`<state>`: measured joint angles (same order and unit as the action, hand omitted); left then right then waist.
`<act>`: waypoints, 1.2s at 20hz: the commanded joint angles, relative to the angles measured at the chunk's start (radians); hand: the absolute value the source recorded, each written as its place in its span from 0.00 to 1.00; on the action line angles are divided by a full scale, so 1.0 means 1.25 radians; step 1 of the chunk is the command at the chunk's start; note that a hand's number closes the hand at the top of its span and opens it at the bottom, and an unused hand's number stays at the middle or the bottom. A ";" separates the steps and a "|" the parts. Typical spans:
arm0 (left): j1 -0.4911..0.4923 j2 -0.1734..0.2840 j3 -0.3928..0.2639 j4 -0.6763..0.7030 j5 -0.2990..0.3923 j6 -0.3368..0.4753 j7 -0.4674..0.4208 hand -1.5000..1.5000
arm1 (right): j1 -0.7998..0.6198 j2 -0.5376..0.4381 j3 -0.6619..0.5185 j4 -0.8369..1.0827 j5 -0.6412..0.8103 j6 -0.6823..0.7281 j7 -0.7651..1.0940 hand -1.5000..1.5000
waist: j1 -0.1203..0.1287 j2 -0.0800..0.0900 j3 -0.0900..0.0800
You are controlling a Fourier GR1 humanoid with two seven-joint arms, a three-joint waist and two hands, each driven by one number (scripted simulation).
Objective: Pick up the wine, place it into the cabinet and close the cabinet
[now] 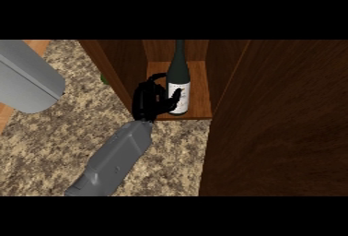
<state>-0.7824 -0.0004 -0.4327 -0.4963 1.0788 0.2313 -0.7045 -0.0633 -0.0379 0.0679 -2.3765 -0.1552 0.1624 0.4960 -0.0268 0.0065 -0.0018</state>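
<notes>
A grey object fills the corner left of the cabinet (272,115), whose open door awaits closing, while a black hand (151,100) curls around the wine (178,78), standing it upright on the cabinet's shelf.

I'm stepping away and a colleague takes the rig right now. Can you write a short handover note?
Left hand: beside the wine bottle, fingers curled, thumb on its label; whether it holds the bottle is unclear.
Right hand: out of sight; a grey object shows at upper left.
Wine bottle: upright on the shelf inside the cabinet.
Cabinet door: open.
Done: bottle placed inside.
Left: withdraw the left hand, close the door.
</notes>
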 commanded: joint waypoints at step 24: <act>-0.213 0.000 0.038 0.217 0.083 0.016 0.050 1.00 | -0.014 0.008 0.015 0.066 -0.003 0.028 -0.077 0.00 | -0.051 0.015 0.001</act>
<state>-1.0635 -0.0001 -0.3788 -0.2413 1.1693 0.2710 -0.6184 -0.1004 -0.0235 0.0948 -2.3032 -0.1505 0.1816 0.4278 -0.0871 0.0243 -0.0011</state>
